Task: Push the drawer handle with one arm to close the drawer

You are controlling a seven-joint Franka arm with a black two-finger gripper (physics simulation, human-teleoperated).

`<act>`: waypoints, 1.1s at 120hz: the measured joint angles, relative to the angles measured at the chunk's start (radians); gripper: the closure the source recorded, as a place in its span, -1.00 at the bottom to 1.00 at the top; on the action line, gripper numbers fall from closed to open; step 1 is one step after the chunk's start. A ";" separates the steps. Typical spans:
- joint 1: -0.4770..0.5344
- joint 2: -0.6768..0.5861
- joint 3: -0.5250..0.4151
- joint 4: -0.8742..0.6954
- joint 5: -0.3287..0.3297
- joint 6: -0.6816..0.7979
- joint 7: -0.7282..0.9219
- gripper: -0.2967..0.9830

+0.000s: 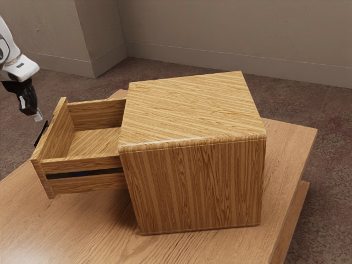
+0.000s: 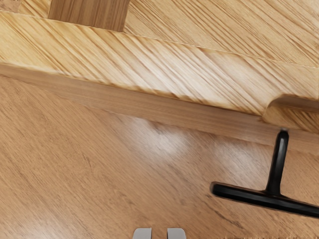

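Note drawer (image 1: 62,129) extended from cabinet (image 1: 192,187), handle (image 2: 244,194) on the face away from cabinet, and gripper (image 1: 38,116) outboard of cabinet, fingertips slightly apart, empty; anticipate slipping past handle, or skewing and jamming drawer, from pushing off-centre.

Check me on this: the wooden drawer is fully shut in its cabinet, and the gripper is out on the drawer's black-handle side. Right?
Not quite: the exterior view shows the wooden drawer open, sticking well out of its cabinet. The rest is right: the gripper is out on the side with the black handle.
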 joint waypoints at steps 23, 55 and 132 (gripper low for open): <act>0.022 -0.057 -0.006 -0.095 -0.007 0.057 0.144 0.68; 0.016 -0.109 -0.019 -0.165 -0.039 0.102 0.281 0.69; 0.020 -0.143 -0.100 -0.212 -0.147 0.117 0.439 0.69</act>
